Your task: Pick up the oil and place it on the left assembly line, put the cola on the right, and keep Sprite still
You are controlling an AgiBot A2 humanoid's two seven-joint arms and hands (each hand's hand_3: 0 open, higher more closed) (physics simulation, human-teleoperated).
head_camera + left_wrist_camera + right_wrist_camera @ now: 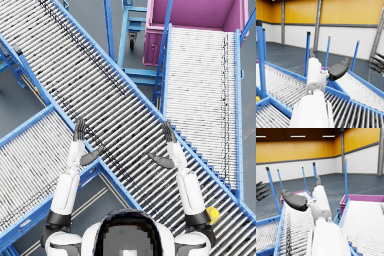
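Note:
No cola or Sprite bottle shows in any view. My left hand (81, 145) hovers open over the near left edge of the central roller conveyor (120, 100), fingers spread and thumb out. My right hand (168, 148) is open too, over the same belt's near right side. The two thumbs point toward each other with nothing between them. The left wrist view shows my left hand (336, 70) empty above the rollers. In the right wrist view my right hand (296, 200) is empty as well.
A left roller line (30, 160) and a right roller line (200, 95) flank the central belt, all with blue rails. A magenta bin (195, 15) stands at the right line's far end. The yellow oil bottle peeks out beside my right elbow.

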